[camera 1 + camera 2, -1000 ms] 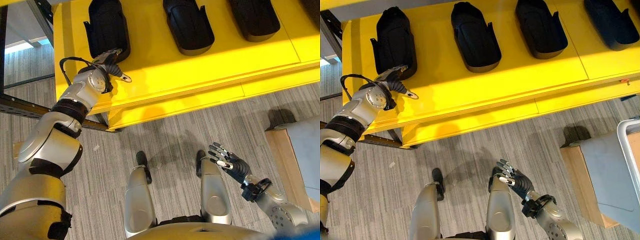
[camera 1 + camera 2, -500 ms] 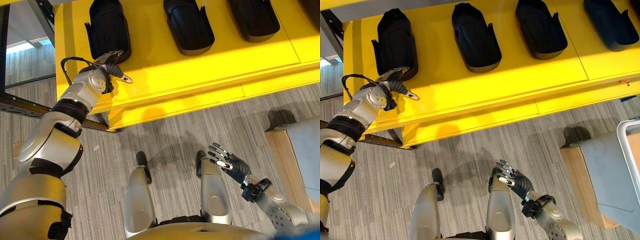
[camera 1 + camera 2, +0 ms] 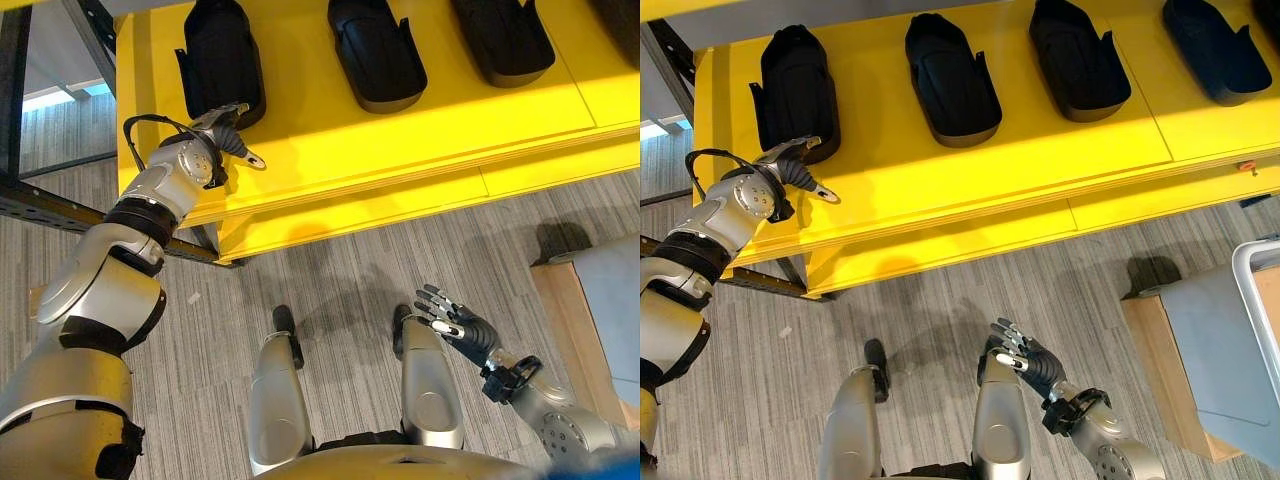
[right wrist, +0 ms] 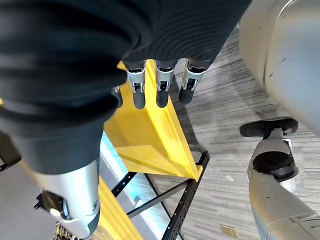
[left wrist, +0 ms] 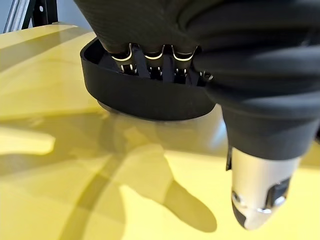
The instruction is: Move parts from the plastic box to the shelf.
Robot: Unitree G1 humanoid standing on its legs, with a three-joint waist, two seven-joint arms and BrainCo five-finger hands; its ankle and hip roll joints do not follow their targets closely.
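Observation:
Several black moulded parts lie in a row on the yellow shelf (image 3: 400, 150). The leftmost part (image 3: 220, 55) has my left hand (image 3: 228, 138) at its near end. In the left wrist view the fingers (image 5: 152, 57) reach straight over the rim of this part (image 5: 145, 92) into its hollow. The thumb (image 5: 257, 192) stays straight and apart, over bare shelf. Further parts (image 3: 950, 75) (image 3: 1078, 55) lie to its right. My right hand (image 3: 455, 325) hangs low over the floor, open with spread fingers (image 4: 162, 82), holding nothing.
A black metal rack frame (image 3: 40, 205) runs under the shelf's left end. At the lower right stands a wooden stand with a grey top (image 3: 1210, 340), with the white rim of a box (image 3: 1252, 290) at its edge. Grey carpet lies in front of the shelf.
The whole picture has shifted slightly, so the camera moved. Neither hand has visibly moved relative to the shelf or the floor.

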